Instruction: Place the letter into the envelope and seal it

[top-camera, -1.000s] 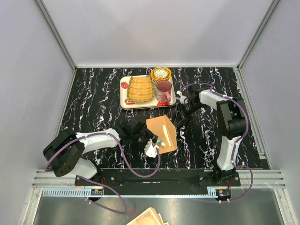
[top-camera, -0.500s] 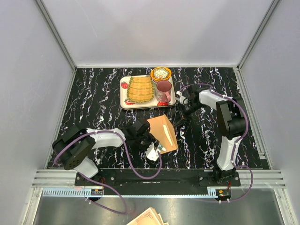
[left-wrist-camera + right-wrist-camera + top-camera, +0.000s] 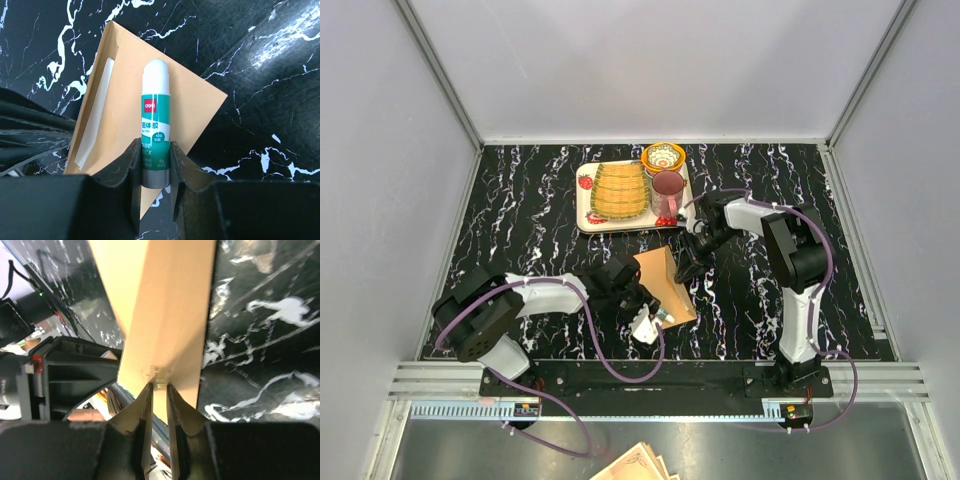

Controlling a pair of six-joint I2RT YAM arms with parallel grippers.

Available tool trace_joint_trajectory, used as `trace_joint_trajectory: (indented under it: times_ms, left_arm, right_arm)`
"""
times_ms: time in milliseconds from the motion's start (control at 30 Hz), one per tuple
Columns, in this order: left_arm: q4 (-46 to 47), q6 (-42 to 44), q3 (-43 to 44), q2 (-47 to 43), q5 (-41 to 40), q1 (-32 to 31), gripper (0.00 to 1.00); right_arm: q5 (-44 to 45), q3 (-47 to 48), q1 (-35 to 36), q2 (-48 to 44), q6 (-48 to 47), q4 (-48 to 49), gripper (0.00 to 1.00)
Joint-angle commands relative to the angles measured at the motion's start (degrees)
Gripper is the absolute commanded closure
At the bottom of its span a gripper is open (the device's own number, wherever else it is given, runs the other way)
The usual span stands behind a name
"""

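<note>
Matt kraft-paper envelope, glossy marbled table

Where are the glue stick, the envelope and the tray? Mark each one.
glue stick (image 3: 155,130): left wrist view, on its green and white label.
envelope (image 3: 125,70): left wrist view, on bare paper left of the stick's cap.
tray (image 3: 582,200): top external view, on its left rim.
</note>
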Motion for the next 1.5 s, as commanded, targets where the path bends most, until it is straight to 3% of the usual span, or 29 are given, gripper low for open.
trace_joint_trajectory:
  times_ms: [0, 200, 500, 1000, 1467]
  left_arm:
    - [-1.07, 1.32, 0.95, 0.24, 4.53, 0.05, 1.00]
    - [-1.33, 1.32, 0.86, -0.29, 4.80, -0.04, 1.00]
    - [-0.98, 0.08, 1.48, -5.83, 5.68, 0.93, 1.00]
    - [8.95, 6.41, 8.16, 5.95, 5.68, 4.09, 1.00]
    - [2.02, 13.71, 12.55, 12.10, 6.47, 4.53, 1.00]
  right_arm:
    - [0.83, 1.52, 0.41, 3.04, 0.64, 2.02, 0.78]
    - [4.52, 1.79, 1.20, 2.96, 1.43, 4.29, 0.79]
    - [11.73, -6.56, 1.81, -3.81, 6.44, 14.67, 0.86]
    - [11.82, -9.20, 2.08, -5.13, 6.00, 16.26, 0.88]
    - [6.82, -10.96, 0.68, -10.39, 6.53, 16.08, 0.87]
